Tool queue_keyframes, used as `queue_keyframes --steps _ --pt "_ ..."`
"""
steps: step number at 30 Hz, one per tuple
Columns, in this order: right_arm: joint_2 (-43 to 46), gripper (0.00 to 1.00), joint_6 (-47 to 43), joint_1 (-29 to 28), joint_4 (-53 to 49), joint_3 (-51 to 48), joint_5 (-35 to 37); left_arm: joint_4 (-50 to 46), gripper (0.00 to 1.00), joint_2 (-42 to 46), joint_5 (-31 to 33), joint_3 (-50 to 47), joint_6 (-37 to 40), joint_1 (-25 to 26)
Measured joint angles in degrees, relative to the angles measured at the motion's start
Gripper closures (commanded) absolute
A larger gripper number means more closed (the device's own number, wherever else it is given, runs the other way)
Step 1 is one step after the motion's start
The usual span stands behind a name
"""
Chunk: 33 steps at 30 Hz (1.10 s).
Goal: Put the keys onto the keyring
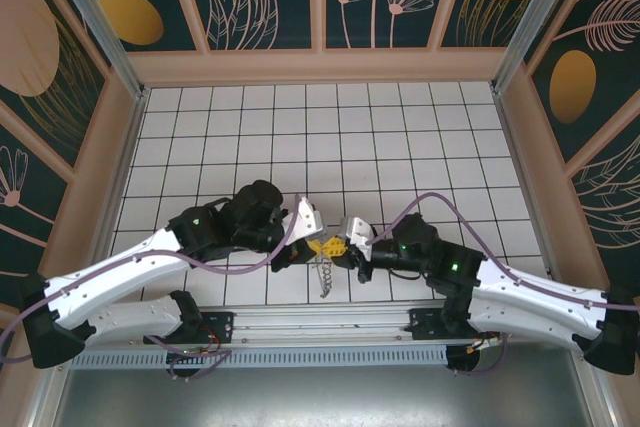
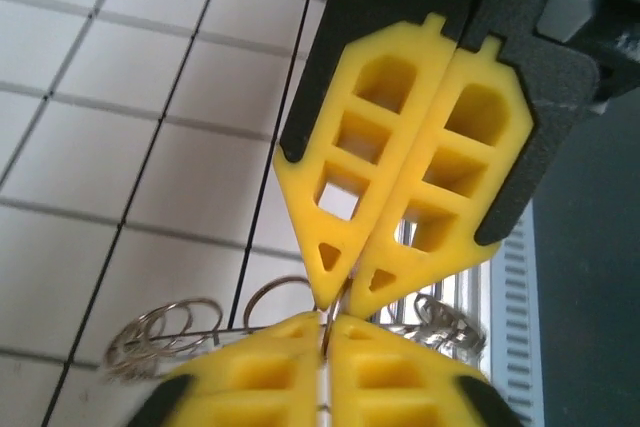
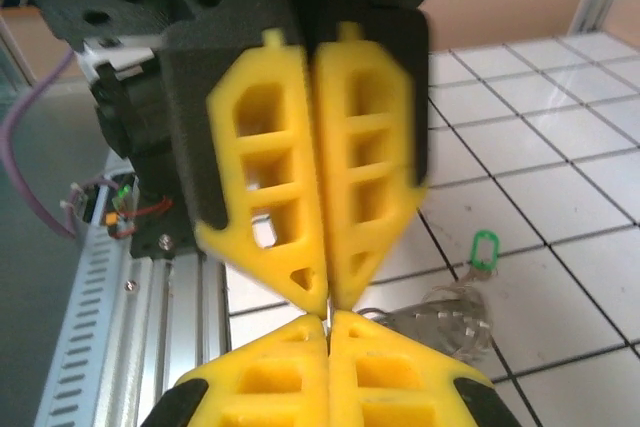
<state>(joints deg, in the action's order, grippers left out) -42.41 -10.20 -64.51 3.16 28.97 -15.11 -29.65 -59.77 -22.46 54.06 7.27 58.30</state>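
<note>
White tiled table point(image 1: 400, 127), left gripper point(image 1: 320, 245) slightly open and right gripper point(image 1: 339, 248) pinched shut tip to tip on the keyring point(image 1: 325, 275), pinched wire barely discernible, coils blurred, tiny green key point(image 3: 484, 248) beside them.

I'm counting two grippers, the left gripper point(image 2: 326, 325) and the right gripper point(image 3: 328, 319), one small green key point(image 3: 484, 250) and one keyring point(image 3: 455, 315).

Left hand point(image 1: 322, 245) meets right hand point(image 1: 343, 248); keyring point(image 1: 325, 277) seemingly beneath them.
</note>
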Motion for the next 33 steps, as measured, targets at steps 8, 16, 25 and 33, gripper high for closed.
queue_keyframes --steps 8,16,25,33 --pt "8.1 1.0 1.4 -0.3 8.0 -4.4 -1.8 13.9 0.52 8.4 -4.4 -8.9 -6.2 0.3" --pt "8.9 1.0 4.1 -0.3 19.3 -8.8 -4.2 23.7 0.59 11.2 -6.3 -13.0 -10.4 0.3" --pt "8.4 1.0 7.2 -0.3 29.4 -12.8 -5.8 28.9 0.72 11.6 -8.2 -13.8 -12.1 0.3" --pt "8.4 1.0 8.8 -0.3 35.3 -14.4 -6.2 30.2 0.76 11.8 -8.7 -14.6 -12.2 0.3"
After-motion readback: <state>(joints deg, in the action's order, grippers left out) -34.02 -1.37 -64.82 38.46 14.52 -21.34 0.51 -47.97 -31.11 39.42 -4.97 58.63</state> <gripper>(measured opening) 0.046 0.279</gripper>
